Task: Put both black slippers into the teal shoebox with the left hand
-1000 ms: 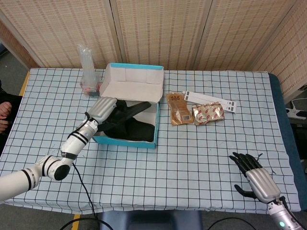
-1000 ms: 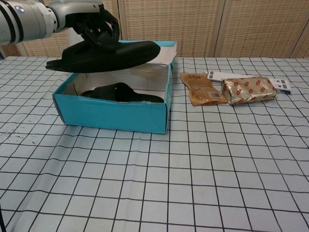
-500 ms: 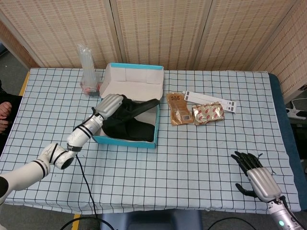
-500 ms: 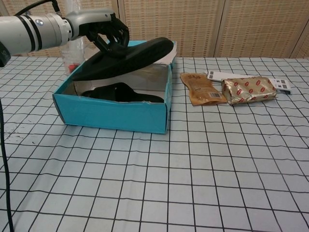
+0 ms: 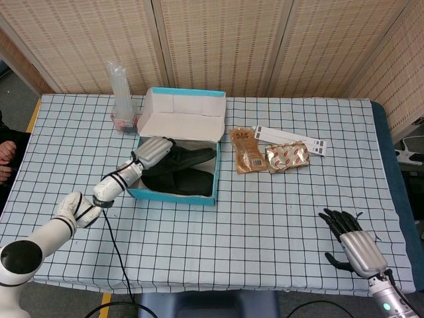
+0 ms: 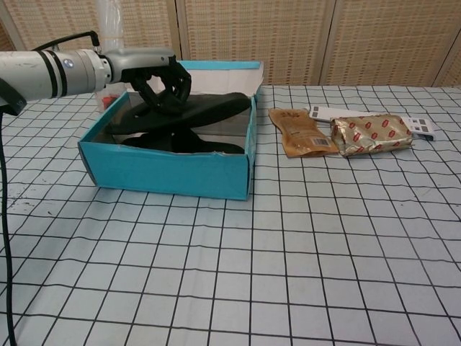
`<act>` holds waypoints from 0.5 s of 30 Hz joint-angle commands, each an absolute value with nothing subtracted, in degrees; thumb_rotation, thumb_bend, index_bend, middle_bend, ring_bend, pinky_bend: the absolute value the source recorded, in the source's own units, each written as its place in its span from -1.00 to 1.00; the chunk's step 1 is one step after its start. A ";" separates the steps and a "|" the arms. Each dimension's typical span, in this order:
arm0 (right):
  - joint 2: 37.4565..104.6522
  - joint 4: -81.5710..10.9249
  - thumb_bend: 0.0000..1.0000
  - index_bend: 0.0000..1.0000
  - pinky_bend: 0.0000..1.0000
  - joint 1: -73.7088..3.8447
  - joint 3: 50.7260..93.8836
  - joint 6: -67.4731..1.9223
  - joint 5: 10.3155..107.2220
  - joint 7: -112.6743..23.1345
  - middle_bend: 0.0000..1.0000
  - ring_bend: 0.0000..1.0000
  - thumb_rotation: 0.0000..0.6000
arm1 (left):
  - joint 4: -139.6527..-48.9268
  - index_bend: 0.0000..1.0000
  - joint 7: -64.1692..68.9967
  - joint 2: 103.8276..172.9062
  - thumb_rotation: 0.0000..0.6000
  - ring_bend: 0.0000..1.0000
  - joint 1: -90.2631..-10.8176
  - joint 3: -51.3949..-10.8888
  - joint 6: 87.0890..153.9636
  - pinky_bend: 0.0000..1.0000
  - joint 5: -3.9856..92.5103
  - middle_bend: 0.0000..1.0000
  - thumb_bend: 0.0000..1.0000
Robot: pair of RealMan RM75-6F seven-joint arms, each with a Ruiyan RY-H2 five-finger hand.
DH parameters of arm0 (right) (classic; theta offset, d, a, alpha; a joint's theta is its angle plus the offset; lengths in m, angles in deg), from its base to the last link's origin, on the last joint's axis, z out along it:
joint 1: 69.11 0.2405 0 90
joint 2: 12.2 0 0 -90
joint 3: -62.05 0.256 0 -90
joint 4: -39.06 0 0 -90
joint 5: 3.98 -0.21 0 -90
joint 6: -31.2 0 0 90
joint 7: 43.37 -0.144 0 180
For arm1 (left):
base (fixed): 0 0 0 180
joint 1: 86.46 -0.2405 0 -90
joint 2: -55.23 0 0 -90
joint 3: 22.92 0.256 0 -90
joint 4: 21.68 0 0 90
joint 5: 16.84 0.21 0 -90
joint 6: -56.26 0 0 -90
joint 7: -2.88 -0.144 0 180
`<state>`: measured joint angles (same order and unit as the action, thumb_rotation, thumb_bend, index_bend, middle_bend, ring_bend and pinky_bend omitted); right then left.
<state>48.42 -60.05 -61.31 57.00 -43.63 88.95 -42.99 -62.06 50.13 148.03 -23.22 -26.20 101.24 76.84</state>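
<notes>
The teal shoebox (image 5: pixel 173 194) (image 6: pixel 166 173) stands open on the checked table, its lid leaning back. One black slipper (image 6: pixel 184 142) lies flat on the box's floor. My left hand (image 5: pixel 153 150) (image 6: pixel 160 81) grips the second black slipper (image 5: pixel 192 159) (image 6: pixel 212 109) inside the box, tilted, just above the first one. My right hand (image 5: pixel 354 242) hovers over the table's near right corner, fingers spread and holding nothing; the chest view does not show it.
A brown snack pouch (image 5: pixel 248 153) (image 6: pixel 300 131) and a red-patterned packet (image 5: pixel 287 158) (image 6: pixel 371 134) lie right of the box. A white strip (image 5: pixel 289 138) lies behind them. A clear plastic bag (image 5: pixel 122 99) stands left of the lid.
My left hand has lowered the second slipper from above the box's rim down into the box, close over the first slipper. The right hand has stayed put.
</notes>
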 commanded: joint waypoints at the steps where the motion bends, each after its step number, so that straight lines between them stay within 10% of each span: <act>1: 48.42 -60.20 -0.57 -1.00 -1.00 -61.36 56.89 -43.68 89.12 -42.85 -1.00 -1.00 1.00 | -62.10 0.24 51.57 147.84 1.00 -0.38 -23.06 -25.64 101.29 -0.32 76.70 0.26 0.38; 15: 48.40 -60.33 -0.57 -1.00 -1.00 -61.26 56.31 -43.42 90.05 -43.02 -1.00 -1.00 1.00 | -55.26 0.24 54.83 152.74 1.00 -0.41 -22.42 -21.68 97.02 -0.35 76.65 0.26 0.34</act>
